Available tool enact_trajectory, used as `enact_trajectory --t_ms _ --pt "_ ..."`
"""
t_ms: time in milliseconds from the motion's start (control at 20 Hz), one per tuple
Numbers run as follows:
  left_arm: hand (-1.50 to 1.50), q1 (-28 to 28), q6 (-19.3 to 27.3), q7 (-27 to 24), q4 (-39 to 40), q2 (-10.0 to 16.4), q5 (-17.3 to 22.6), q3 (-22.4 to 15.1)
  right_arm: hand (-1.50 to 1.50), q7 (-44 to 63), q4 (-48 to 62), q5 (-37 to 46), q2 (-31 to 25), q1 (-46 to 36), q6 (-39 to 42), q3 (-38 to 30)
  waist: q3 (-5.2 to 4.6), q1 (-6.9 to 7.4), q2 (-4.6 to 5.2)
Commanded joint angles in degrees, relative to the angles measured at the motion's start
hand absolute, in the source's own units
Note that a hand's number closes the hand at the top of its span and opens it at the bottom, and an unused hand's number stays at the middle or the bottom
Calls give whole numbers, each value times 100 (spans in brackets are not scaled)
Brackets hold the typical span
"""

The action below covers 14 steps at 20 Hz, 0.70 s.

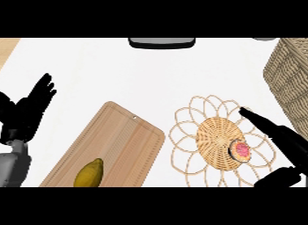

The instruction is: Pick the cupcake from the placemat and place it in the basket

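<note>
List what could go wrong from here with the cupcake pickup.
The right hand is open beside the cupcake, not yet closed on it. Closing off-centre might push the cupcake across the woven placemat rather than grip it. The wicker basket stands close by at the upper right, so a low carry could catch its wall.
</note>
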Motion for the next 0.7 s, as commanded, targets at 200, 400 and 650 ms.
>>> enact_trajectory --t_ms 200,400,650 --pt "0 86 -20 7 -43 -330 -312 19 -150 -408 8 446 -36 305 -98 -88 0 1 -1" --pt "0 100 -246 -202 116 -273 -284 146 -150 11 94 1057 489 225 -534 492 -1 10 2" --pt "0 -229 -276 -16 231 -265 -302 383 -150 -215 609 1181 370 -153 -527 256 -1 7 3"
